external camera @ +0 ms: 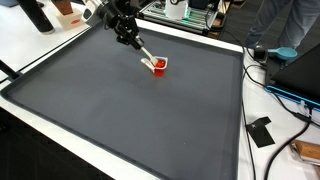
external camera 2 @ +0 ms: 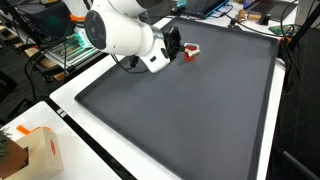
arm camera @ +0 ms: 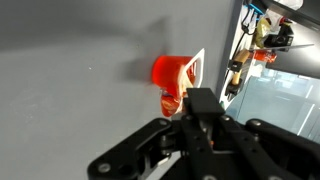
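Fingers [arm camera: 200, 102] fill the bottom of the wrist view, dark and blurred, their tips overlapping a small red cup [arm camera: 170, 72]. They are closed on the pale handle of a utensil standing in it, not on its wall. In an exterior view the cup [external camera: 157, 66] sits on a dark grey mat [external camera: 120, 110] covering the bench [external camera: 35, 50], near the mat's far edge. It looks like thin plastic: light, easily tipped or pushed, probably squashable. A gentle pinch across the wall near the rim seems safest. A pale strip [arm camera: 196, 68] at its mouth is the utensil the fingers hold. Beyond, cables [external camera: 288, 95] run out of frame.
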`<state>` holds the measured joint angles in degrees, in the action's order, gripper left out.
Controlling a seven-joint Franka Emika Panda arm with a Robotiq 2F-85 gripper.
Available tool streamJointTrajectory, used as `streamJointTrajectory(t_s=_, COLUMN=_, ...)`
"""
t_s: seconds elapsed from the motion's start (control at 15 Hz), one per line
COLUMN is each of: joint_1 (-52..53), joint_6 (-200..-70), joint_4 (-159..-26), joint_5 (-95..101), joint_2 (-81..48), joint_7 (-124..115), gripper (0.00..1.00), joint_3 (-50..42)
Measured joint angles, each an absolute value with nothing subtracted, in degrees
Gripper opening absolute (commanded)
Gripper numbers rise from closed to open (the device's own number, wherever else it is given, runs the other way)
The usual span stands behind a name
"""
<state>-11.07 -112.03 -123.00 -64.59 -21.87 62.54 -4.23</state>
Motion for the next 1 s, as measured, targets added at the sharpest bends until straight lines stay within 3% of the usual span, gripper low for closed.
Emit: streamJointTrajectory(t_s=1.0, joint_1=-12.19, joint_6=-106.10, joint_4=-121.32, joint_5=-66.21, joint_2=-25.47, joint_7=61.84, gripper=0.03, joint_3=-5.80)
